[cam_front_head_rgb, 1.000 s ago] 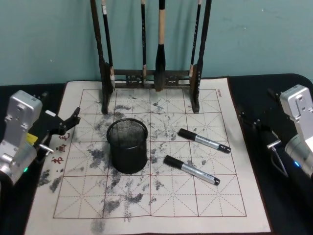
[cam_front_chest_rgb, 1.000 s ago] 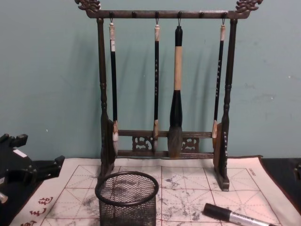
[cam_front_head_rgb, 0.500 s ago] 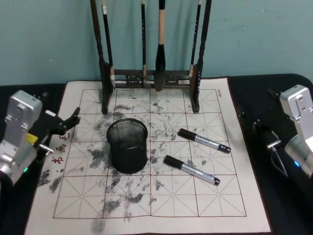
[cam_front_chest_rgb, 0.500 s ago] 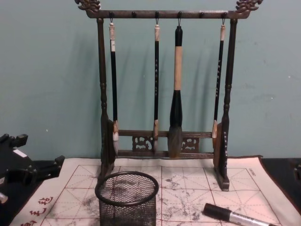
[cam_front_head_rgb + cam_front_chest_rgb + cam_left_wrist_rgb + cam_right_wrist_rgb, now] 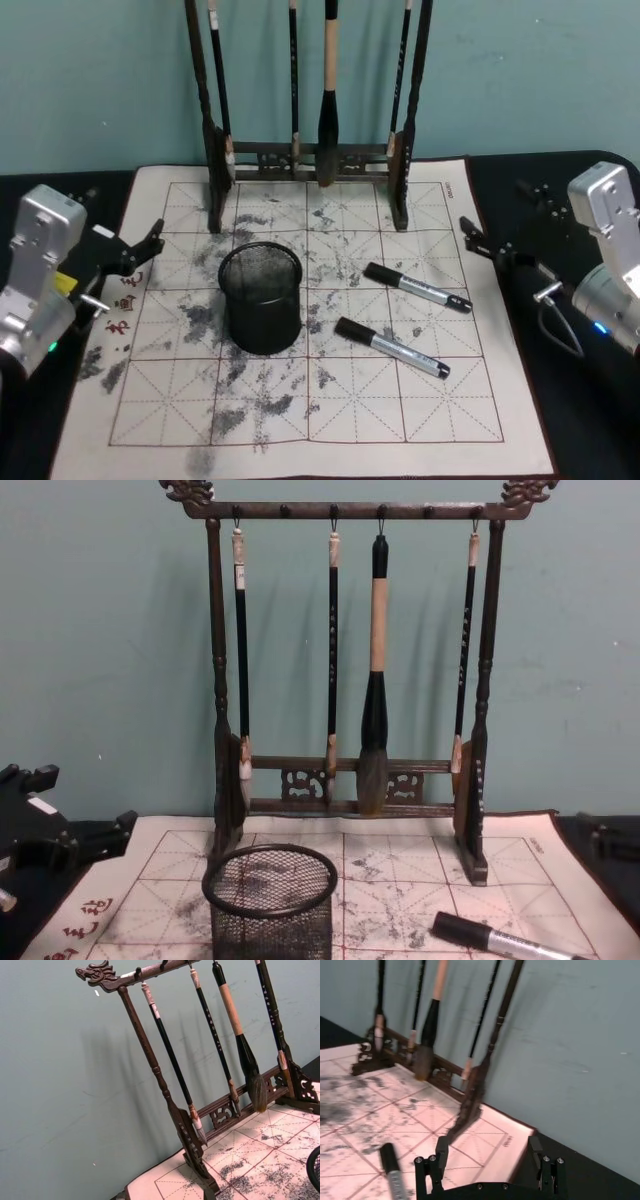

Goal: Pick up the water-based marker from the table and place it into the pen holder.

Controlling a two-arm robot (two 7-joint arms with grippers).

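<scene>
Two black-and-silver markers lie on the inked grid mat, one farther back [image 5: 417,287] and one nearer the front [image 5: 390,347]; the chest view [image 5: 498,940] and right wrist view [image 5: 395,1172] each show one. The black mesh pen holder [image 5: 260,300] [image 5: 270,900] stands upright left of them, with nothing showing inside it. My right gripper [image 5: 503,222] [image 5: 487,1152] hovers open at the mat's right edge, right of the farther marker and apart from it; it also shows in the chest view [image 5: 603,836]. My left gripper [image 5: 125,225] [image 5: 85,802] stays open at the mat's left edge.
A tall dark wooden brush rack [image 5: 305,155] [image 5: 350,680] [image 5: 165,1095] hung with several brushes stands at the back of the mat, against a teal wall. The mat [image 5: 300,420] lies on a black table.
My right gripper has swung inward and forward, now reaching the mat's right edge. The left arm, the markers and the pen holder have not moved.
</scene>
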